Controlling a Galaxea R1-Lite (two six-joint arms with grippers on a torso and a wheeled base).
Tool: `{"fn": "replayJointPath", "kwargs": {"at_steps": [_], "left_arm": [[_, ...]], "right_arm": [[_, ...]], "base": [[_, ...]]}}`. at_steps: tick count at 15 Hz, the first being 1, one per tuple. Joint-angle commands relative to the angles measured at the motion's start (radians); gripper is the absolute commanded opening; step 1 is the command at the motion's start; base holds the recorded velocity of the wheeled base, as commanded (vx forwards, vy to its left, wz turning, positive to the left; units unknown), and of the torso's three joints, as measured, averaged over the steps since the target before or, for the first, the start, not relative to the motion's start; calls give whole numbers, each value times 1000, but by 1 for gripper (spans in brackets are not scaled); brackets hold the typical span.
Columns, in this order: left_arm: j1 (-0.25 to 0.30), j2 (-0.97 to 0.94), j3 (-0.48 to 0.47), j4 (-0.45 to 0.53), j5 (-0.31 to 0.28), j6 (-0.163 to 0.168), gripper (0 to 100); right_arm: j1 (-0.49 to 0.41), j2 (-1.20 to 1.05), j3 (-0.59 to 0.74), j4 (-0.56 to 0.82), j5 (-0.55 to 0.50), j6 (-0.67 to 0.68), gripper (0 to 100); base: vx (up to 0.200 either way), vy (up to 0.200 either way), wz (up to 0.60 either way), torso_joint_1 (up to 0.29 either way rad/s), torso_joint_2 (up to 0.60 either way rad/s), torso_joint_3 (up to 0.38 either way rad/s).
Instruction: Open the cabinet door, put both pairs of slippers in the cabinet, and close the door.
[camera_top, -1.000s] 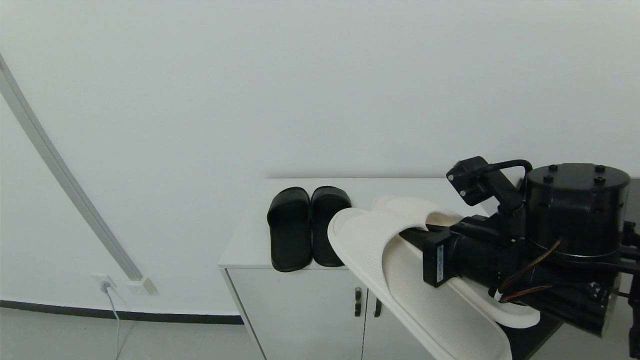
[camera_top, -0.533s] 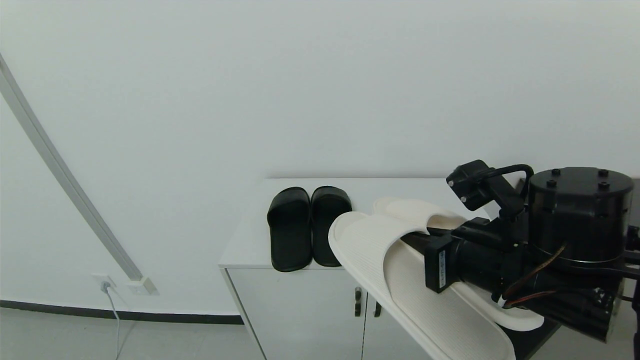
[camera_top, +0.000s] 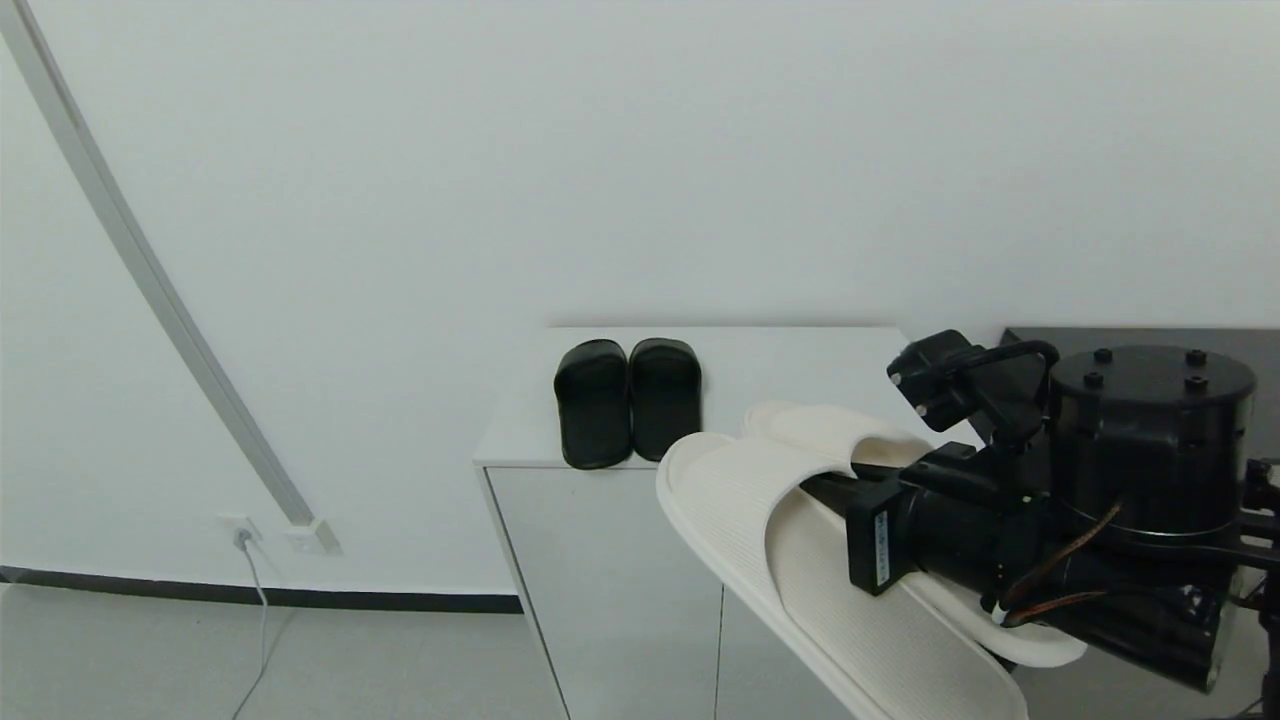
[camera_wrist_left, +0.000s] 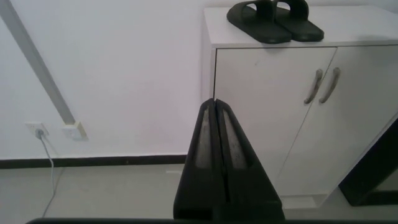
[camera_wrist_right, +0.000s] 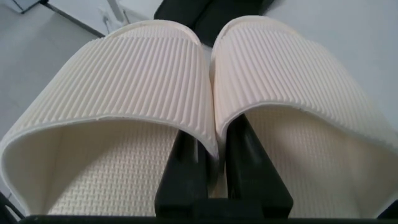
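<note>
White slippers are up in the air, just off the cabinet's front right corner, toes aimed at its top! The right gripper has one finger tucked inside each slipper and is pinching their touching inner walls together, so the pair rides as one. Up on the cabinet top, near the front edge, the black slippers sit side by side, untouched. Below them both doors are flat shut, the two handles standing upright next to each other at the centre seam.

Out in front of the cabinet and lower than its top, the left gripper hangs with its jaws pressed together on nothing.

So by my reading we're in the carry step for the first pair, with the door not yet opened. The next move falls to that free left arm: spread the jaws, close on a handle, swing the door wide enough to let the white pair through.
</note>
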Motion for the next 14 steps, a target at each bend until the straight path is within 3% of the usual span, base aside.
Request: {"fn": "replayJointPath", "kwargs": {"at_steps": [1, 14], "left_arm": [[-1, 1, 0, 1, 0, 0, 0], [-1, 1, 0, -1, 0, 0, 0]], "right_arm": [[-3, 2, 8, -2, 1, 1, 0], [-5, 5, 50, -9, 1, -48, 0]], "base": [[0, 0, 0, 0, 0, 0], [0, 0, 0, 0, 0, 0]]}}
